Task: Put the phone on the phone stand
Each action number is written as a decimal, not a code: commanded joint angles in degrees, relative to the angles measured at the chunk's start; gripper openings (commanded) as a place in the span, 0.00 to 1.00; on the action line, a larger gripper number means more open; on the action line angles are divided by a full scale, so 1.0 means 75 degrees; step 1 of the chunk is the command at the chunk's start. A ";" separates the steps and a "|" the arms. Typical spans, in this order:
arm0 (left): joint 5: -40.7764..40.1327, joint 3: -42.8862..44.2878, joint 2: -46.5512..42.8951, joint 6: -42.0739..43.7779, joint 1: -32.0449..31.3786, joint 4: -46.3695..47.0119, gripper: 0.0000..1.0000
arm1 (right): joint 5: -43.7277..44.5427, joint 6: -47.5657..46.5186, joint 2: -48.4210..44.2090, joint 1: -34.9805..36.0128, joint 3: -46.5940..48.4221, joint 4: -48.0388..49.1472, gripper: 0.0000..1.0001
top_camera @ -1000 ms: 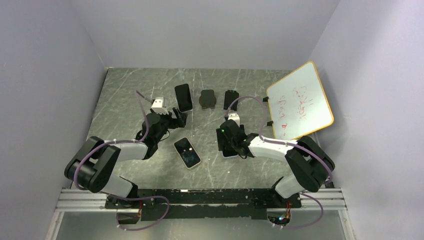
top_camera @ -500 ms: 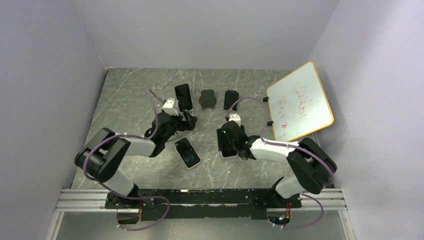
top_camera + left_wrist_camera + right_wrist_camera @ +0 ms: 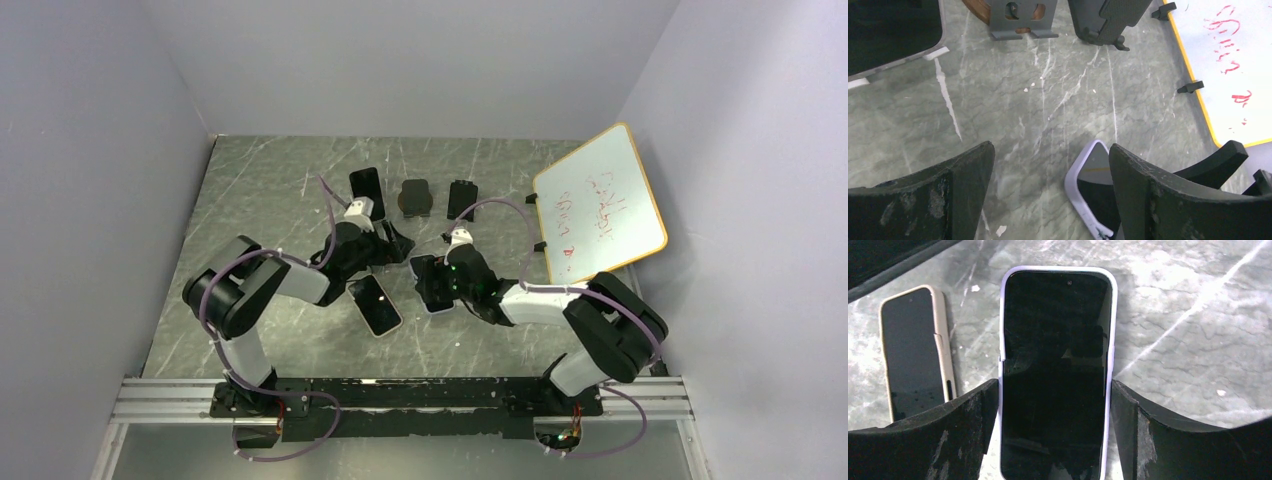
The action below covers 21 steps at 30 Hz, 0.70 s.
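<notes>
A phone (image 3: 1055, 330) in a lavender case is held screen up just above the marble table. My right gripper (image 3: 1054, 390) is shut on it, with a finger pressed against each long side. The same gripper (image 3: 430, 285) sits at mid-table in the top view. My left gripper (image 3: 1050, 155) is open and empty just above the table, and the lavender phone's corner (image 3: 1093, 170) shows beside its right finger. An empty grey phone stand (image 3: 1023, 20) with a brown disc and a black stand (image 3: 1108, 20) stand at the back.
A beige-cased phone (image 3: 376, 305) lies flat just left of the held one. Another dark phone (image 3: 367, 193) leans on a stand at the back left. A yellow-framed whiteboard (image 3: 598, 200) leans against the right wall.
My right gripper has moved left with the lavender phone. My left gripper has swung right to the table's middle, close to that phone.
</notes>
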 commanded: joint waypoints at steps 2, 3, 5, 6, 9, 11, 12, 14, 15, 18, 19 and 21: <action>0.0303 0.0229 0.0255 -0.0550 -0.0085 0.0081 0.89 | -0.0751 0.0098 0.0470 0.0096 -0.0344 -0.0002 0.68; 0.0345 0.0239 0.0319 -0.0607 -0.0085 0.0119 0.89 | -0.0839 0.0092 0.0483 0.0092 -0.0351 0.0025 0.68; 0.0437 0.0253 0.0431 -0.0755 -0.0085 0.0227 0.89 | -0.0876 0.0054 0.0498 0.0088 -0.0366 0.0094 0.68; 0.0474 0.0254 0.0475 -0.0813 -0.0082 0.0291 0.89 | -0.0878 0.0046 0.0504 0.0096 -0.0377 0.0101 0.68; 0.0595 0.0277 0.0608 -0.0961 -0.0085 0.0397 0.89 | -0.0891 0.0014 0.0516 0.0099 -0.0399 0.0130 0.68; 0.0658 0.0289 0.0648 -0.1023 -0.0084 0.0453 0.89 | -0.0892 0.0001 0.0505 0.0089 -0.0404 0.0137 0.68; 0.0690 0.0299 0.0671 -0.1039 -0.0082 0.0463 0.89 | -0.0888 -0.0003 0.0499 0.0091 -0.0402 0.0142 0.68; 0.0753 0.0312 0.0719 -0.1060 -0.0085 0.0500 0.89 | -0.0894 -0.0032 0.0473 0.0089 -0.0391 0.0137 0.68; 0.0797 0.0312 0.0756 -0.1089 -0.0085 0.0552 0.89 | -0.0886 -0.0044 0.0461 0.0088 -0.0399 0.0135 0.68; 0.0945 0.0341 0.0882 -0.1206 -0.0085 0.0645 0.89 | -0.0902 -0.0069 0.0433 0.0088 -0.0390 0.0136 0.68; 0.0982 0.0338 0.0914 -0.1252 -0.0085 0.0686 0.89 | -0.0909 -0.0065 0.0415 0.0090 -0.0411 0.0142 0.68; 0.1019 0.0336 0.0974 -0.1323 -0.0085 0.0777 0.89 | -0.0892 -0.0055 0.0408 0.0088 -0.0415 0.0159 0.68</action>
